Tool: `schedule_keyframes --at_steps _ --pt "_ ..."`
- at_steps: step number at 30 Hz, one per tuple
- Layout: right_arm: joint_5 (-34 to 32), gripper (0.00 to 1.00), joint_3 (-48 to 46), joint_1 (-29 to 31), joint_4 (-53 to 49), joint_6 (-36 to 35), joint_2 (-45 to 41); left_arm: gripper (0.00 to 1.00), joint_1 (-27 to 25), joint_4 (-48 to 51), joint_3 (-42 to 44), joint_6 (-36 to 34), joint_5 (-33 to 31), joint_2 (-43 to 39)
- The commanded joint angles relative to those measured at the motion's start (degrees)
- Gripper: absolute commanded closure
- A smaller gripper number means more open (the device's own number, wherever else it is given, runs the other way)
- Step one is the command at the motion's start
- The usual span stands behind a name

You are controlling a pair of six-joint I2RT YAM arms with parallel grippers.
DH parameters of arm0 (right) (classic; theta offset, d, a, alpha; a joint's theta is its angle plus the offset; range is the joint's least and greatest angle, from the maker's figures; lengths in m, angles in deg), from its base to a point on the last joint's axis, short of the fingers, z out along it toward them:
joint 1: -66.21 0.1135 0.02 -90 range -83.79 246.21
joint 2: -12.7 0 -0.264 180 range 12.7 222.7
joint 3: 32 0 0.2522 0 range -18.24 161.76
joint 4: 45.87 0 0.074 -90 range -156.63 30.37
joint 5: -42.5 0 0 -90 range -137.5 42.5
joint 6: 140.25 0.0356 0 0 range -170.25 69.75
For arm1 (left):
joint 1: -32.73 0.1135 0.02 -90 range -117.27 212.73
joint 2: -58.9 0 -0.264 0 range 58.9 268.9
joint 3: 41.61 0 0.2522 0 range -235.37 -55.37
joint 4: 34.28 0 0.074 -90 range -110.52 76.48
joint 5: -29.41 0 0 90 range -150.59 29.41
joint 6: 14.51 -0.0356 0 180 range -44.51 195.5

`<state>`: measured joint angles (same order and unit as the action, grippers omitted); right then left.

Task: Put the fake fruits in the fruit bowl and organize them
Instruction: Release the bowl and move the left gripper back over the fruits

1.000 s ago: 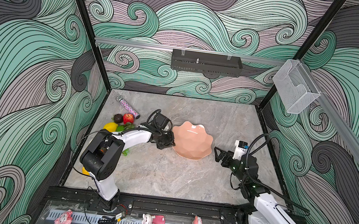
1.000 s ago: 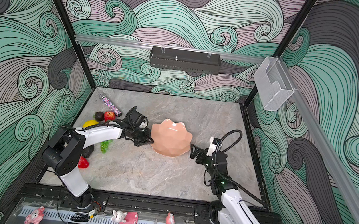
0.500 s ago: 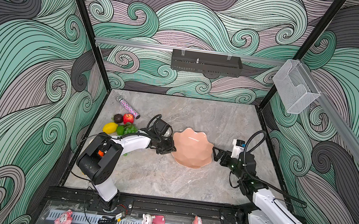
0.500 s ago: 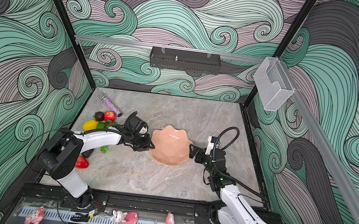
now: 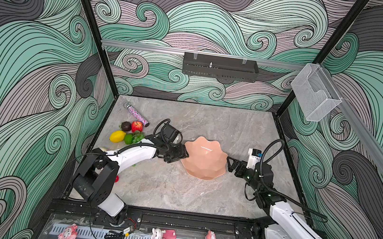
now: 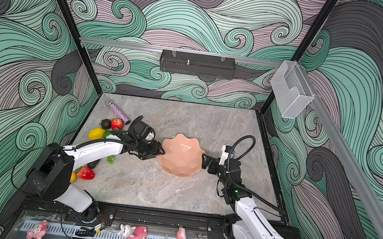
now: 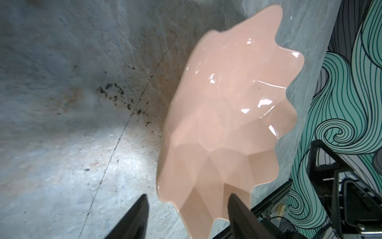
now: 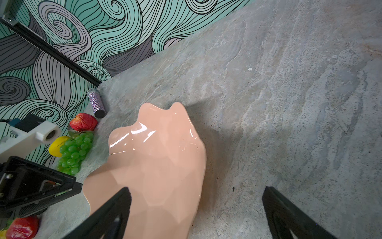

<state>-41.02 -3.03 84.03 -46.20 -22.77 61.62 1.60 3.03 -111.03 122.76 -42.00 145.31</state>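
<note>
Checking the bowl's placement before any fruit is fetched.

Finding: the bowl [image 5: 204,161] lies mid-table [image 5: 176,192] between my two grippers, and no fruit shows in it. My left gripper [image 7: 188,196] has its jaws apart with the bowl's near rim between them. One finger has bare table beside it. The other overlaps the bowl, and I cannot tell whether it touches. My right gripper [image 8: 196,188] is spread wide at the opposite rim and holds nothing. In both top views the bowl looks flat and level on the table.

Fruit: the apple [image 5: 136,126], lemon [image 5: 117,136], lime [image 5: 128,138] and grapes [image 5: 139,137] cluster at the table's left edge, well apart from the bowl. A strawberry [image 6: 85,173] lies nearer the front.

Recommendation: draw the left jaws straight back off the rim, kept wide so they do not snag a scallop. The glossy bowl will likely slide if nudged. Confirm it rests flat before the first pick.
</note>
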Motion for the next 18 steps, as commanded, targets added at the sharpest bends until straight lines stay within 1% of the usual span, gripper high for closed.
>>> schedule_keyframes --at_steps 1,4,5,6,7,9,11,12,14,16,18 --pt "0.5 0.0 1.3 0.4 0.0 -0.1 -1.6 0.3 1.3 10.8 -3.6 -4.2 -5.8 -3.5" --pt "0.4 0.0 1.1 0.4 -0.3 0.2 -2.5 0.29 4.1 18.6 -5.6 -7.4 -11.1 -7.4" --pt "0.4 0.0 1.1 0.4 -0.4 0.3 -2.8 0.28 5.6 20.6 -6.1 -8.6 -13.6 -8.7" --pt "0.5 0.0 0.9 0.4 -0.3 0.4 -2.8 0.28 7.8 21.1 -6.3 -10.1 -14.3 -10.3" --pt "0.4 0.0 0.5 0.4 0.3 0.4 -2.8 0.28 9.8 20.1 -5.7 -11.4 -14.1 -11.8" --pt "-0.7 0.0 0.0 0.3 1.0 0.4 -2.1 0.28 14.5 15.2 -2.8 -13.0 -17.9 -15.0" --pt "-0.6 0.0 0.4 0.4 0.7 0.3 -1.5 0.27 19.9 11.1 -1.0 -11.7 -16.3 -16.5" --pt "-0.4 0.0 0.3 0.4 1.0 0.4 -1.3 0.26 21.3 9.9 -1.2 -10.8 -18.2 -16.3" --pt "-0.4 0.0 0.4 0.4 0.8 0.4 -1.3 0.22 21.9 8.2 -2.8 -9.6 -25.4 -14.3" --pt "-0.5 0.0 0.2 0.4 1.0 0.4 -1.5 0.2 22.5 7.5 -6.0 -9.1 -31.3 -9.6" --pt "-1.0 0.0 0.1 0.4 0.9 0.2 -1.6 0.19 23.7 11.3 -12.6 -8.9 -36.0 -1.8"
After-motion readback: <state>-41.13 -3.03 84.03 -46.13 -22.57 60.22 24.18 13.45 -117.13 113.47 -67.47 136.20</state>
